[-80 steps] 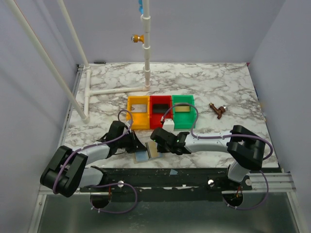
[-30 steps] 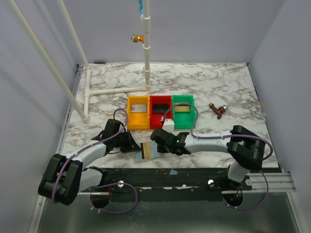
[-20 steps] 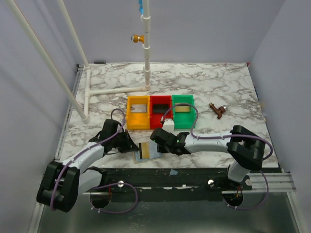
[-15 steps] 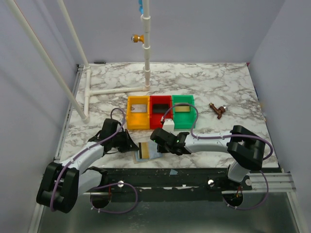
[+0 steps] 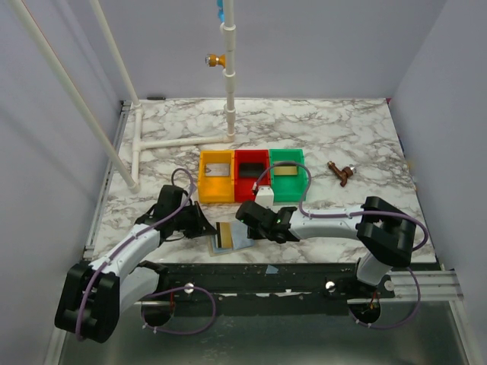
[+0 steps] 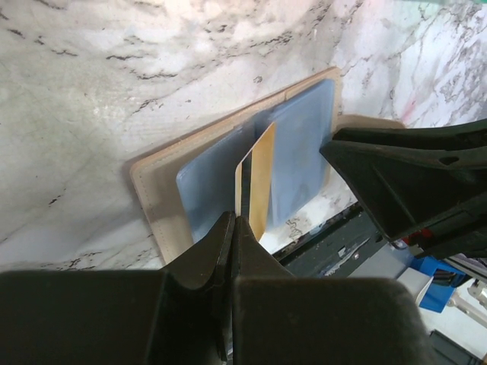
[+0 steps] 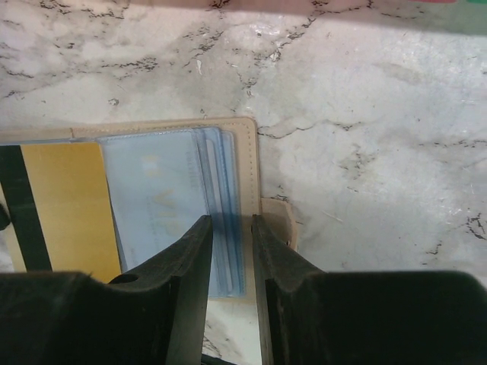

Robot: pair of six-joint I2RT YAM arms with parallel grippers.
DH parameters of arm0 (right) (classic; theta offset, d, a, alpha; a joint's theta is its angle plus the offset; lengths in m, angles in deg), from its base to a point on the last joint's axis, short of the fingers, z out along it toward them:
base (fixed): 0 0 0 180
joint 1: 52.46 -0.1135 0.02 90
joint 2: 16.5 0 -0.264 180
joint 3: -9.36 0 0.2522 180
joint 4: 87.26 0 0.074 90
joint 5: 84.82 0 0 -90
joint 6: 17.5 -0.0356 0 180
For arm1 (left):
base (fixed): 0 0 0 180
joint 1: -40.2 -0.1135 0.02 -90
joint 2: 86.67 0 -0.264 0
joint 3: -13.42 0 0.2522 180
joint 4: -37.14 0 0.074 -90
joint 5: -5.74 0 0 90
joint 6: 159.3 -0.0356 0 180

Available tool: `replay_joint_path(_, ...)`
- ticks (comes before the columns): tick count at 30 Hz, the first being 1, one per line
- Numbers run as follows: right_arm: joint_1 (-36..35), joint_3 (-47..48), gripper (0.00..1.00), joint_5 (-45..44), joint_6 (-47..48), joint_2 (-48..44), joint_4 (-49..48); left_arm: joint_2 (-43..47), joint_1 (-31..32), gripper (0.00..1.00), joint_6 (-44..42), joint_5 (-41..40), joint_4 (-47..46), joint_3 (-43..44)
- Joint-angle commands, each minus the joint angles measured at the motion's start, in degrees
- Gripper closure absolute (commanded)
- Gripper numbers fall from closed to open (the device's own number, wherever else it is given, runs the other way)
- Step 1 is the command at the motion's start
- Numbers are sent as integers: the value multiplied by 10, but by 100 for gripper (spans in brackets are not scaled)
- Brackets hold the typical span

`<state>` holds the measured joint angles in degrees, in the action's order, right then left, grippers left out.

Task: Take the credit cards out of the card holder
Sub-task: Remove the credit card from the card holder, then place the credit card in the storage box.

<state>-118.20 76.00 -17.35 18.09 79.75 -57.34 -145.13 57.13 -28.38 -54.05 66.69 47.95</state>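
The card holder (image 5: pixel 237 240) lies open and flat near the table's front edge, tan rim and grey-blue sleeves up. My left gripper (image 5: pixel 210 230) is shut on a gold credit card with a black stripe (image 6: pixel 260 176). That card stands on edge, drawn partly out of the holder (image 6: pixel 151 199), with my fingertips (image 6: pixel 225 228) pinching its near end. My right gripper (image 7: pixel 230 228) rests on the holder's right edge (image 7: pixel 247 163), jaws a little apart astride the sleeve edges. The same gold card (image 7: pixel 65 201) lies at the left of that view.
Yellow (image 5: pixel 204 182), red (image 5: pixel 239 181) and green (image 5: pixel 274 182) trays stand in a row behind the holder, each with a card inside. My right wrist's white camera (image 5: pixel 264 195) sits in front of the red tray. A brown object (image 5: pixel 340 173) lies right; a white pipe frame (image 5: pixel 183 142) stands back left.
The holder has been laid open and the gold card has come out into view, held by my left gripper. Over the last second the left arm's elbow swung outward; the right gripper stayed put.
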Motion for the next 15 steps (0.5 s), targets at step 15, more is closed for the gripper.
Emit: replay_joint_path(15, -2, 11, 63, -37, 36, -80, 46, 35, -4, 100, -22, 7, 37, 58)
